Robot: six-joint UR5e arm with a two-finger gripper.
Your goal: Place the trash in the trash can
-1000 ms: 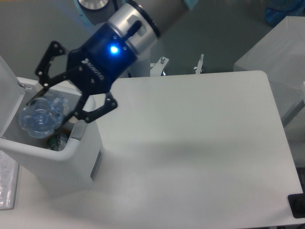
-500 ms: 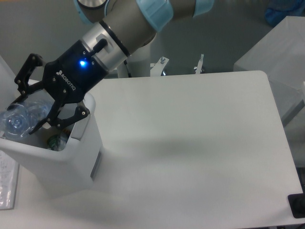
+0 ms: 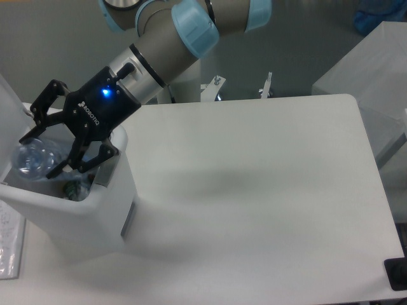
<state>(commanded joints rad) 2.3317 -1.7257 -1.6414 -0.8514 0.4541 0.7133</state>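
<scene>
The gripper (image 3: 43, 152) hangs over the open mouth of the trash can (image 3: 82, 219), its fingers opening around the clear plastic bottle (image 3: 32, 159); the bottle sits between the fingertips, its end facing the camera, its long axis apparently pointing down into the bin; a green bit of the tissue wad (image 3: 75, 189) shows inside, just below; letting go likely drops the bottle straight in.

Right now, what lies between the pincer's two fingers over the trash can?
In the fixed camera view, the clear bottle sits between the pincer's fingers, inside the trash can's opening. Whether the fingers touch it can't be told.
</scene>
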